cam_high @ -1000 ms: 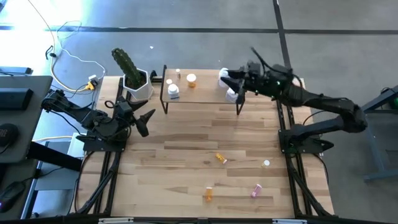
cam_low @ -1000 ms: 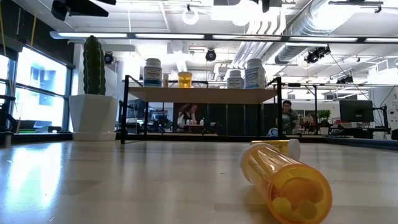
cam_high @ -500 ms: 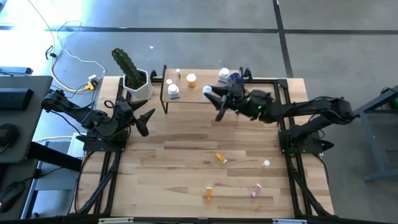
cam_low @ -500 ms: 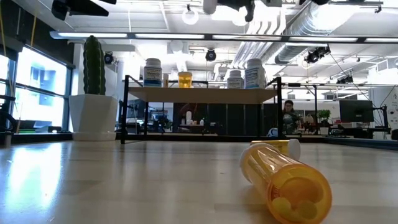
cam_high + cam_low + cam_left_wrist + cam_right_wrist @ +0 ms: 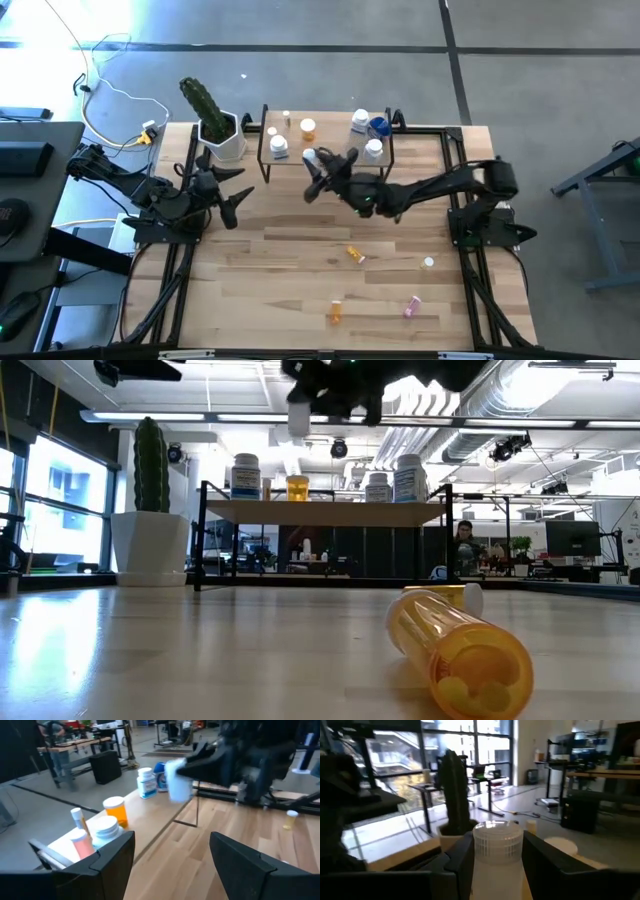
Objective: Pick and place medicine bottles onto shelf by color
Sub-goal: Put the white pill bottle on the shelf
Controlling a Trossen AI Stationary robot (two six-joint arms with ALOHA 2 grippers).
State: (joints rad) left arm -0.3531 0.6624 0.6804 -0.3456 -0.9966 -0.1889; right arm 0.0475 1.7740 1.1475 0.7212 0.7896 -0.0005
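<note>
Looking down on the table, we see the right gripper clamped on a white bottle, held in the air just in front of the shelf. The left gripper waits with its fingers spread wide and nothing between them, near the cactus pot. On the shelf stand white, orange and blue bottles. Orange and pink bottles lie scattered on the table's near half.

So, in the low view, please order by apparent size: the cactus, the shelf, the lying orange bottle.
1. Shelf
2. Orange bottle, though it lies nearest the camera, so this rank is unsure
3. Cactus
</note>
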